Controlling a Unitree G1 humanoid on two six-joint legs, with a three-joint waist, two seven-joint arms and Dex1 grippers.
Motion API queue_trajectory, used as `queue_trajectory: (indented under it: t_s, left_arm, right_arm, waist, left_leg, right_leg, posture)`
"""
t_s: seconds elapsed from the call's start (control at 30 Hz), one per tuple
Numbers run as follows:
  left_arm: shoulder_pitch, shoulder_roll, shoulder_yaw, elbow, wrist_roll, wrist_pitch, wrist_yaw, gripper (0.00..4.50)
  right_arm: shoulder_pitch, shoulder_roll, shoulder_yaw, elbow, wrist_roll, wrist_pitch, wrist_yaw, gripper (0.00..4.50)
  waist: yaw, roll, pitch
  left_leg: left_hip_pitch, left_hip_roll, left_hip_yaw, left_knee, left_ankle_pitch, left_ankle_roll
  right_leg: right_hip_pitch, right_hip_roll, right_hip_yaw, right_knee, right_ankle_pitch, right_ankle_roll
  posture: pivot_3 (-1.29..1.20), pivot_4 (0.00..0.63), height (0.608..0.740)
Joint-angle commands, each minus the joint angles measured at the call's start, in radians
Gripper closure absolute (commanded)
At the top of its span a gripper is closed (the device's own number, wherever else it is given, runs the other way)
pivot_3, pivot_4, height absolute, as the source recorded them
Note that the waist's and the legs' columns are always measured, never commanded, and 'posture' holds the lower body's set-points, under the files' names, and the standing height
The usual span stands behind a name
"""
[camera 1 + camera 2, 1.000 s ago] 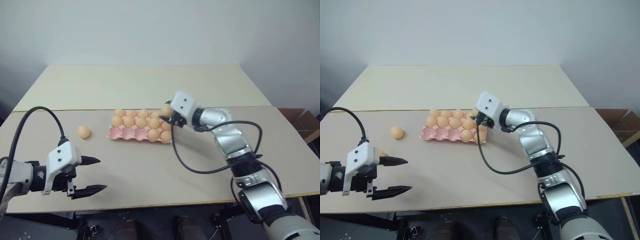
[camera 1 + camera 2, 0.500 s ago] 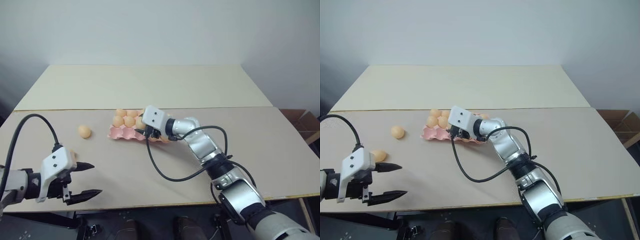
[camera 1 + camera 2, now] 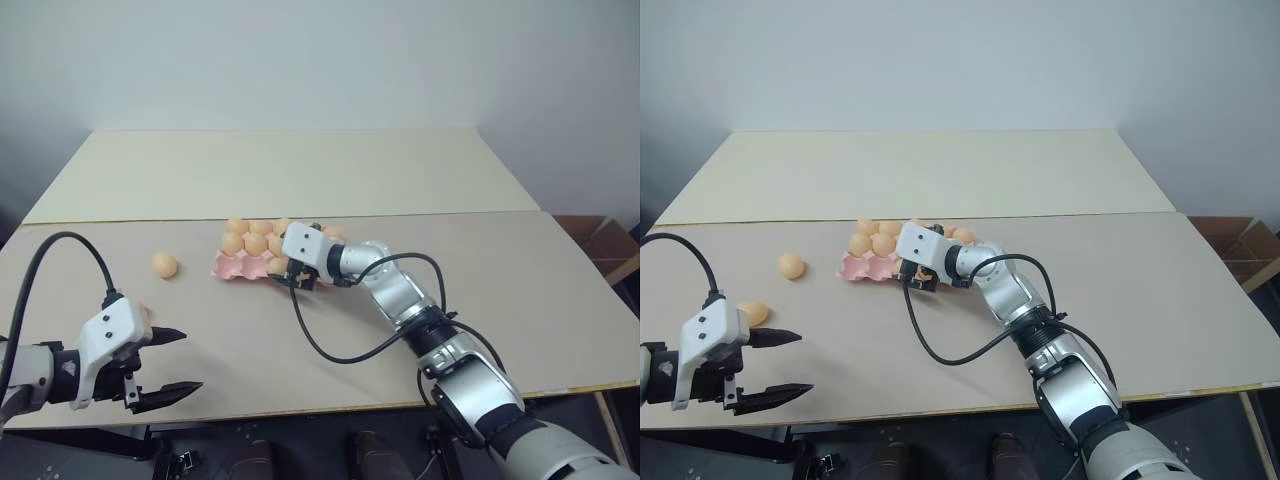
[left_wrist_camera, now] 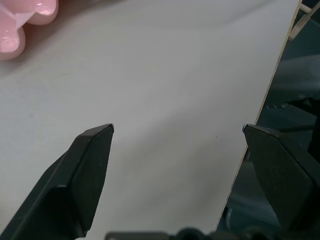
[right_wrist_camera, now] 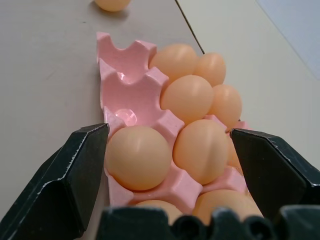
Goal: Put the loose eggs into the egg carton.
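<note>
Tabletop (image 3: pixel 400 180): right hand (image 5: pixel 170 150) released egg (image 5: pixel 137 157).

wall (image 3: pixel 300 60): plain pale | table (image 3: pixel 560 290): beige | cardboard box (image 3: pixel 610 245): beside table

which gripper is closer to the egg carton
Right. The right gripper is at the egg carton, fingers open over the near cups; the left gripper hangs open near the table's front edge, well away.

The right gripper (image 3: pixel 921 272) covers part of the egg carton (image 3: pixel 862 265), hiding several cups. A second loose egg (image 3: pixel 755 312) sits half behind the left gripper (image 3: pixel 775 365).
</note>
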Motion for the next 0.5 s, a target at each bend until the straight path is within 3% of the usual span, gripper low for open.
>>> queue_trajectory:
  t_s: [0.03,0.2,0.37,0.5]
  left_arm:
    - [0.017,-0.011,0.053,-0.017,0.010,0.003,0.015,0.00]
    - [0.042,-0.059,0.124,0.000,0.050,0.046,0.112,0.00]
    - [-0.012,-0.178,0.211,0.012,0.133,0.163,0.385,0.00]
    - [-0.031,-0.215,0.261,0.026,0.144,0.274,0.476,0.00]
  right_arm:
    - [0.038,-0.054,-0.036,-0.210,0.034,0.039,0.050,0.02]
    - [0.152,-0.176,-0.102,-0.498,0.127,0.158,0.141,0.02]
    - [0.252,-0.337,-0.157,-0.696,0.179,0.288,0.214,0.02]
    - [0.305,-0.417,-0.203,-0.802,0.244,0.395,0.238,0.02]
  waist:
    - [0.001,0.000,0.000]
    - [0.004,0.000,0.000]
    - [0.012,-0.001,0.000]
    - [0.014,-0.002,-0.001]
  left_leg:
    - [0.000,0.000,0.000,0.000,0.000,0.000]
    - [0.000,0.000,0.000,-0.001,0.000,0.000]
    - [0.001,0.000,0.000,-0.001,0.000,0.000]
    - [0.002,0.000,0.000,-0.001,0.000,0.000]
  right_leg:
    - [0.000,0.000,0.000,0.000,0.000,0.000]
    - [0.000,0.000,-0.001,-0.001,0.001,0.003]
    - [0.000,-0.001,-0.001,-0.001,-0.002,-0.002]
    - [0.001,0.000,0.000,0.000,-0.002,-0.002]
  posture:
    - [0.00,0.150,0.740]
    - [0.00,0.150,0.740]
    - [0.00,0.150,0.740]
    - [0.00,0.150,0.740]
